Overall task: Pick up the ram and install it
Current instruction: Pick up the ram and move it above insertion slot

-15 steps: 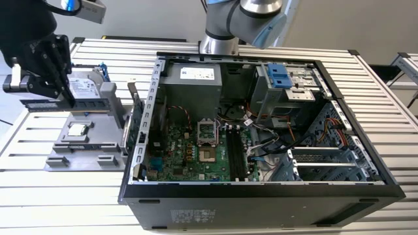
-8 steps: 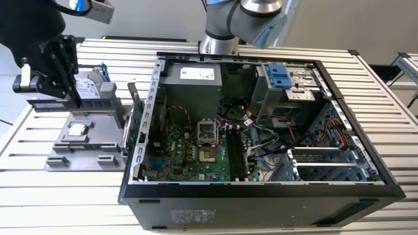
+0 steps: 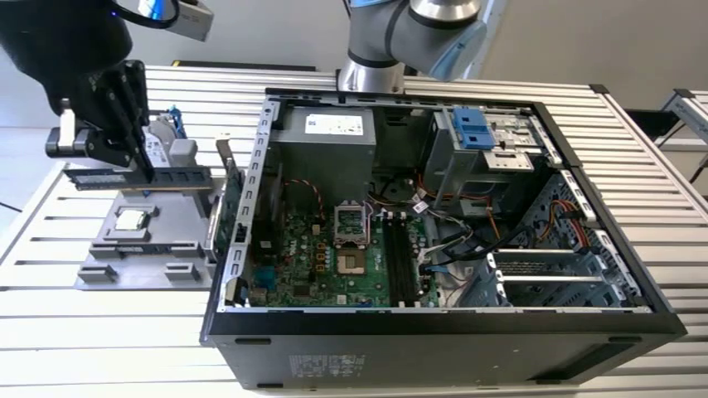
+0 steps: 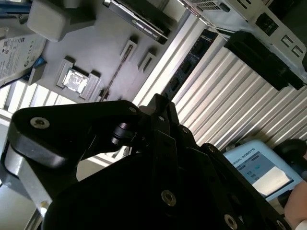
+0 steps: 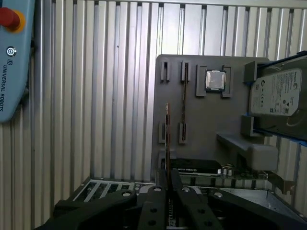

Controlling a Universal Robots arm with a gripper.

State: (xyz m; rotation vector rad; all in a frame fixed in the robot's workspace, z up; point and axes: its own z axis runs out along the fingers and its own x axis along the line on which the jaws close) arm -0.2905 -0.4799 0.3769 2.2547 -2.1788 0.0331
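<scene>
Arm: hangs down at the exterior view's upper left | gripper [image 3: 144, 166]: fingers clamped tight on the ram [image 3: 179, 177] | ram: held level, up off the grey parts tray [image 3: 166, 245] | open computer case [image 3: 443, 348]: beside it, on the exterior view's right

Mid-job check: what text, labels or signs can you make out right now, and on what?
Teach pendant: maker's name in capitals along its edge; brand not quoted.
Hard drive: white label, print too small.
Power supply: white label, too small.
Computer case: side sticker, too small.
Ram: nothing legible.
</scene>
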